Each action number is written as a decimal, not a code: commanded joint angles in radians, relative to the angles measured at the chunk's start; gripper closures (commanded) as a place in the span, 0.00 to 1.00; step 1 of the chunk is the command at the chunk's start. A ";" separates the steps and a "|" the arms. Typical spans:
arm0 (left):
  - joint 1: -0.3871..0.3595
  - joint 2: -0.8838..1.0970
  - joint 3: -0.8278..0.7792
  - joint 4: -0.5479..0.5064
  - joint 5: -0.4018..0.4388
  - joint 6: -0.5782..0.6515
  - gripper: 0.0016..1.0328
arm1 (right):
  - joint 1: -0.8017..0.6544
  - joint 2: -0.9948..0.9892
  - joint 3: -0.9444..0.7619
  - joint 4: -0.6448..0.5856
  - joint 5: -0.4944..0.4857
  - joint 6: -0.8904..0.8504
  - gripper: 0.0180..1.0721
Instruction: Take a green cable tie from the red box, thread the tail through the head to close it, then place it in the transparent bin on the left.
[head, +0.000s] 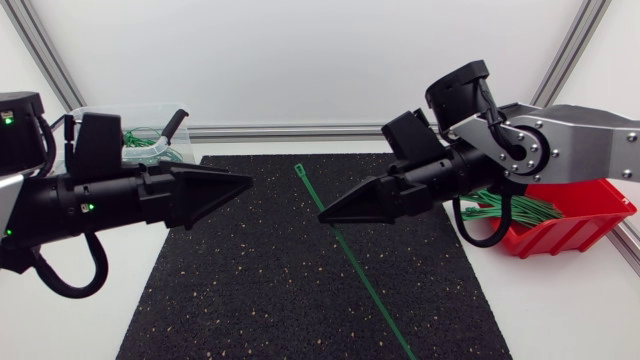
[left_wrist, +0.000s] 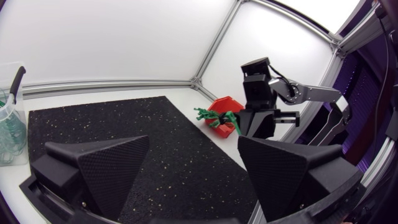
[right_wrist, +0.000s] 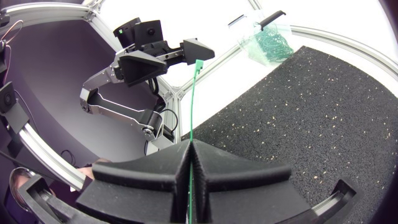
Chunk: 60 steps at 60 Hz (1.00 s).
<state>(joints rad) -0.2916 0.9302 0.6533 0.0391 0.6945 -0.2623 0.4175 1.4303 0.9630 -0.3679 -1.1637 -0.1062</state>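
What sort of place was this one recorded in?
Probably a lab bench set up for robot manipulation trials: a black speckled rubber mat on a white table, a red plastic box of green cable ties, and a transparent plastic bin as drop-off.

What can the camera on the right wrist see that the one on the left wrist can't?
Only the right wrist view: a green cable tie pinched between the shut fingers of the right gripper, with the left arm beyond it.

Only the left wrist view: the red box of green ties, the right arm near it, and the left gripper, its fingers apart with nothing between them.

Both: the black mat and the clear bin holding green ties.
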 joint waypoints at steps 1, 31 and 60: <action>-0.017 0.029 0.040 0.061 0.051 -0.086 0.04 | 0.004 -0.018 -0.026 0.035 -0.022 0.074 0.94; -0.070 0.225 0.106 0.335 0.280 -0.382 0.04 | -0.022 -0.056 -0.102 0.466 -0.079 0.451 0.94; -0.164 0.332 0.177 0.438 0.280 -0.463 0.04 | -0.020 -0.018 -0.133 0.710 -0.054 0.669 0.94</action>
<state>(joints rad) -0.4496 1.2335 0.7925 0.4500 0.9646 -0.6888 0.3958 1.3933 0.8520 0.3199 -1.2228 0.5247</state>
